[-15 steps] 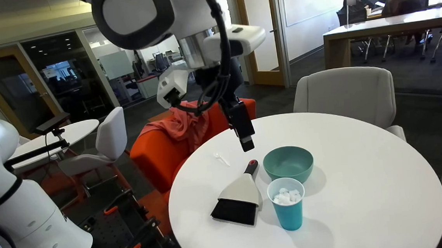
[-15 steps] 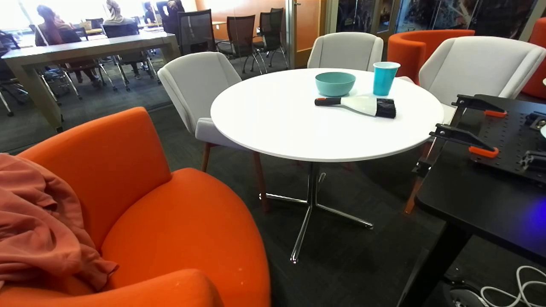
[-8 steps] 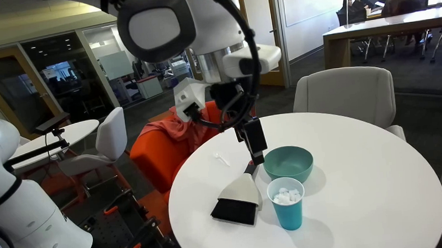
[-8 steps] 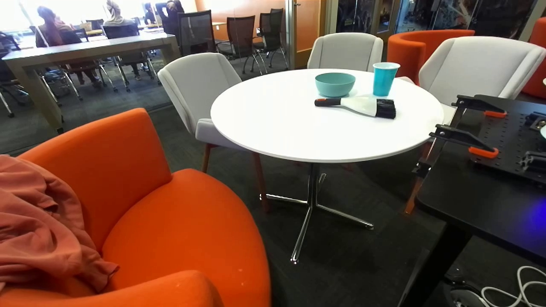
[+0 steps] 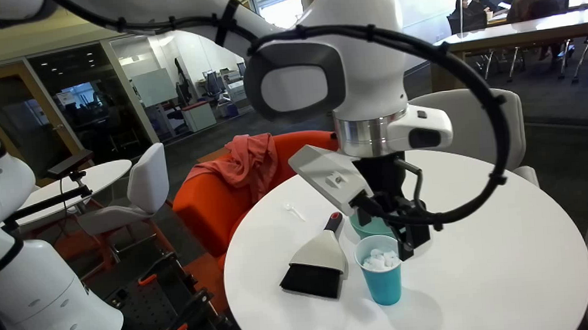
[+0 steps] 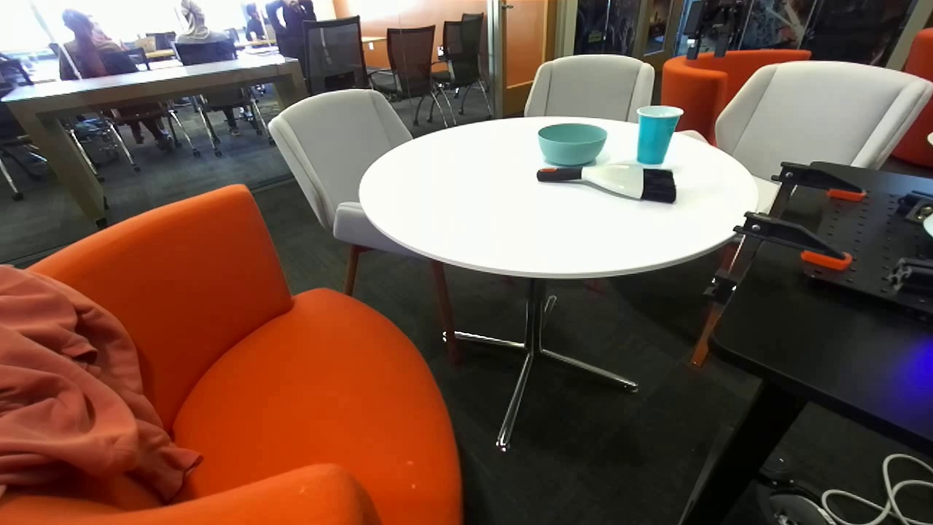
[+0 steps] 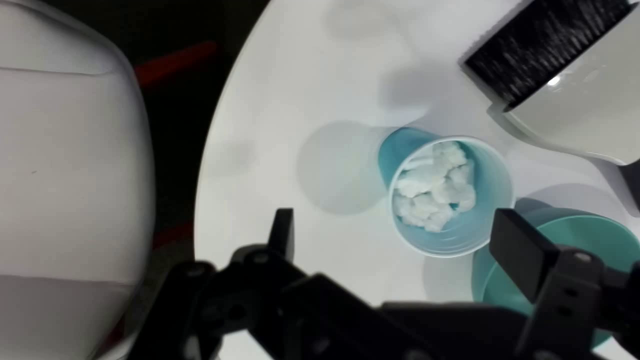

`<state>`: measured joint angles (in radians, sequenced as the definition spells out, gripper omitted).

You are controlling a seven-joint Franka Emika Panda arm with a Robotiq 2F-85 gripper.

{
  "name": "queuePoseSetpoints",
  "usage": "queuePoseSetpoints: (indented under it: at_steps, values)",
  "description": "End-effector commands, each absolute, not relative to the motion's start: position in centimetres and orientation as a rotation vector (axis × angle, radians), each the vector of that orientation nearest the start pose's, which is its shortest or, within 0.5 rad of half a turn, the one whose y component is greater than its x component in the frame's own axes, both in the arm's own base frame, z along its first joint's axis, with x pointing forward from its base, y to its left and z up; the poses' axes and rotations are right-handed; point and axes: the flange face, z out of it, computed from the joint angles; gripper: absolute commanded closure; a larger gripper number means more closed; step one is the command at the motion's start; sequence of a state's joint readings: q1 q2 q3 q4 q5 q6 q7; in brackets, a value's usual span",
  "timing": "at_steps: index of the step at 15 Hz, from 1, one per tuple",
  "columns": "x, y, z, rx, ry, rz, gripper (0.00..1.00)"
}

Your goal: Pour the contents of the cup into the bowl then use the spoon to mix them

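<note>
Over the table [image 5: 498, 270] the claw [image 7: 393, 225] hangs wide, empty. The bowl [image 5: 373, 228] sits just beyond the cup [image 5: 383, 285], likely for pouring; the cup stands upright, bits [image 7: 434, 189] contained, probably what that spread must fit. Left of both lies the spoon [image 5: 294, 211].

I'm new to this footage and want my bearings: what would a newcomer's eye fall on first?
Probably the bright orange armchair with a salmon cloth on it, large at the lower left of an exterior view. Then the white robot arm, bent over the round white table in an exterior view. In the wrist view, white bits inside the blue cup stand out near the open dark hand.
</note>
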<state>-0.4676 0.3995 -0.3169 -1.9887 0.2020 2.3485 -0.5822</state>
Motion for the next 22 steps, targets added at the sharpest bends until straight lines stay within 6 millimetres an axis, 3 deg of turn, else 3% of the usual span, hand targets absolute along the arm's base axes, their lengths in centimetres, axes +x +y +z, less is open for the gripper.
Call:
queuePoseSetpoints:
  at_steps: [1, 5, 10, 16, 22]
  values:
    - [44.1, -42.9, 26.6, -3.094, 0.488, 0.011, 0.0]
    - [44.9, -43.5, 26.4, -3.11, 0.47, 0.022, 0.0]
    - [46.4, -43.1, 24.7, -3.238, -0.017, 0.009, 0.0]
    - [48.4, -42.7, 20.9, -3.199, -0.535, -0.092, 0.0]
    - [49.4, -42.4, 18.4, -3.104, -0.833, -0.104, 0.0]
